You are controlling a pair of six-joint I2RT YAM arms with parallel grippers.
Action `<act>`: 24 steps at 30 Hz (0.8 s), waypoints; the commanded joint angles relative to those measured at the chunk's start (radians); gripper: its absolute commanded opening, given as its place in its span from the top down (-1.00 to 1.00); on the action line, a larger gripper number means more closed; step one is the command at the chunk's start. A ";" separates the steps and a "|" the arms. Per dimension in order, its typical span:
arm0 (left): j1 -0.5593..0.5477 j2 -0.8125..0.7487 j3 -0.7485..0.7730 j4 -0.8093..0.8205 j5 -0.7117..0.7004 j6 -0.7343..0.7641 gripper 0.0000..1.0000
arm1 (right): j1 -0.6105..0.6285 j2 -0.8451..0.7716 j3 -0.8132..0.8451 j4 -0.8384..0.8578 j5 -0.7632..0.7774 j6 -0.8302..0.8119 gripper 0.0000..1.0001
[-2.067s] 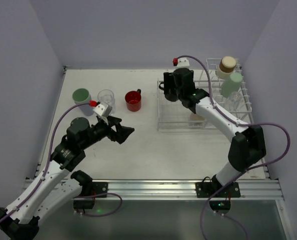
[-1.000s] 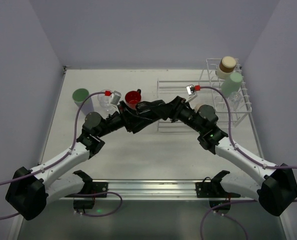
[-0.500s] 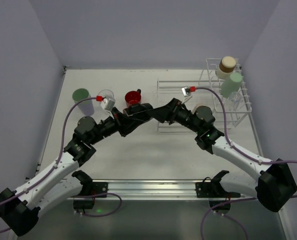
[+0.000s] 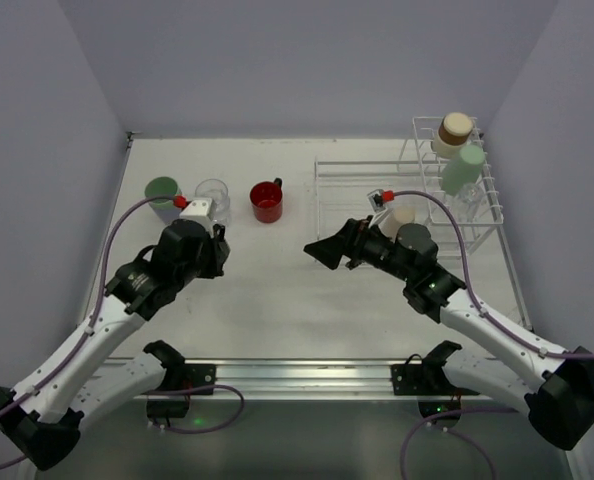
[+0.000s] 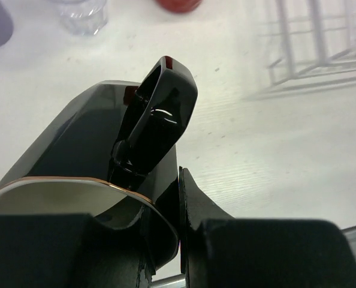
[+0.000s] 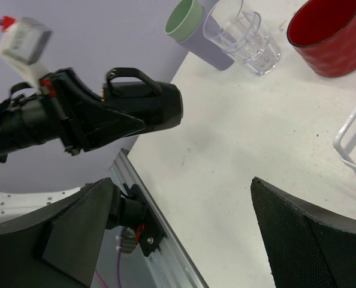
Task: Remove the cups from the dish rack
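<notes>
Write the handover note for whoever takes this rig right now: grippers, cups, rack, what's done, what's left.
Left gripper: shut on the black-handled mug, which is held on its side above the table, away from the rack, not yet set down.
Right gripper: open and empty, over the table between the red mug and the dish rack.
Done: lavender tumbler, clear glass and red mug stand on the table.
Left: set down the black-handled mug. Then unload the tan-brown cup and pale green cup from the upright part, and a pale cup in the low basket, partly hidden by the right arm.
</notes>
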 commanded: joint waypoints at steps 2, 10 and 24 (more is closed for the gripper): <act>0.073 0.124 0.034 -0.032 -0.100 0.026 1.00 | 0.004 -0.098 0.015 -0.134 0.049 -0.110 -0.98; 0.426 0.330 -0.050 0.158 0.147 0.129 1.00 | 0.004 -0.197 -0.020 -0.205 0.071 -0.182 -0.98; 0.586 0.531 -0.030 0.226 0.043 0.138 0.56 | 0.004 -0.223 -0.028 -0.230 0.040 -0.193 -0.98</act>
